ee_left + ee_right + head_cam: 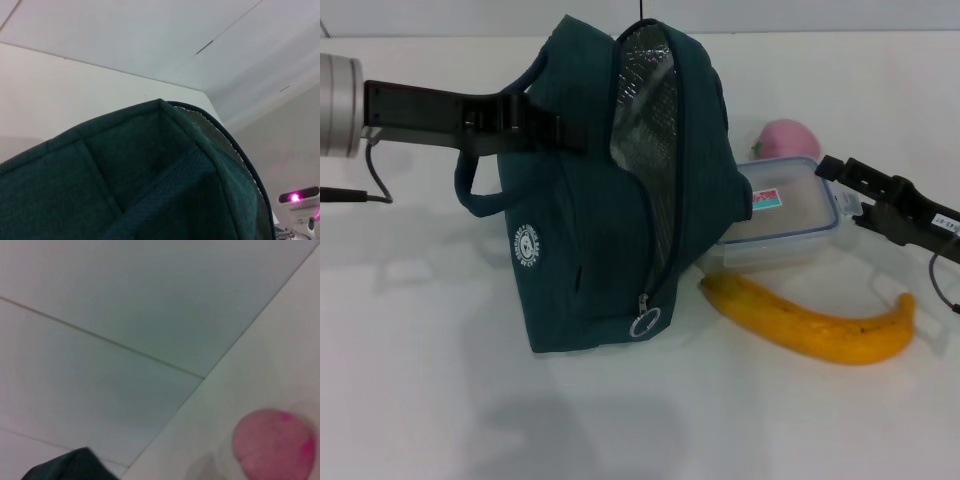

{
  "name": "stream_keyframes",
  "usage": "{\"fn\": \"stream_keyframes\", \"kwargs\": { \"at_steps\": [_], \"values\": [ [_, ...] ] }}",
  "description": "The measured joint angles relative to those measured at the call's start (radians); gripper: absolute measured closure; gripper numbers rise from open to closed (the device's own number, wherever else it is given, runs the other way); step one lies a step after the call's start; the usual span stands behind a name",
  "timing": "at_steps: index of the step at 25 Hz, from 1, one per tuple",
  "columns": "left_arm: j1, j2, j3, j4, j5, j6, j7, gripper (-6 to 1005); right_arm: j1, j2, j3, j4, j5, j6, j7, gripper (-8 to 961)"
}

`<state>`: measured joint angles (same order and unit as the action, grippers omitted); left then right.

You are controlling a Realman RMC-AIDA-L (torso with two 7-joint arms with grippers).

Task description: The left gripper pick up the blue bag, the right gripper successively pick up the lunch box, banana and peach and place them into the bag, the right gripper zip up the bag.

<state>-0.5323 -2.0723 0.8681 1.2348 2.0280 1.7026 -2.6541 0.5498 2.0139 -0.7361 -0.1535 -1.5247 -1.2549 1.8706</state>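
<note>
In the head view the blue bag (585,200) stands upright at centre-left of the frame, its base on the white table (440,400) and its top tipped open so the silver foil lining (645,110) shows. A round white logo (526,246) sits on the side facing left, and the ring zipper pull (645,323) hangs at the lower end of the open zip. The left gripper (555,130) reaches in from the upper left edge, its black fingers pressed together on the bag's upper handle at the top of the fabric (the second handle loops free just below the arm). The left wrist view is filled in its lower half by the teal fabric of the bag (130,185), with a sliver of foil along its edge.

To the right of the bag, the lunch box (782,215) lies flat on the table, its near-left corner touching or tucked behind the bag. The peach (787,140) sits just behind it, in the upper right part of the frame; the right wrist view shows the same pink fruit (274,445) at its lower right. The banana (810,322) lies in front of the box, curving from the bag's base toward the right edge.

The right gripper (848,180) comes in from the right edge, hovering at the box's right end; its fingers are spread.
</note>
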Motion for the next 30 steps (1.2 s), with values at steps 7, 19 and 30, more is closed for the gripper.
{"fn": "stream_keyframes", "kwargs": {
  "at_steps": [7,19,30],
  "values": [
    [0.006,0.0,-0.002,0.0,-0.003,0.0,0.001,951,0.002,0.0,0.002,0.019,0.007,-0.052,0.02,129],
    [0.008,0.004,-0.001,0.0,-0.003,0.0,0.002,951,-0.016,0.0,0.009,0.02,0.039,-0.11,0.04,152],
    [0.008,0.016,-0.001,0.0,-0.003,0.0,0.002,951,-0.015,0.0,0.011,0.022,0.089,-0.116,0.064,466]
  ]
}}
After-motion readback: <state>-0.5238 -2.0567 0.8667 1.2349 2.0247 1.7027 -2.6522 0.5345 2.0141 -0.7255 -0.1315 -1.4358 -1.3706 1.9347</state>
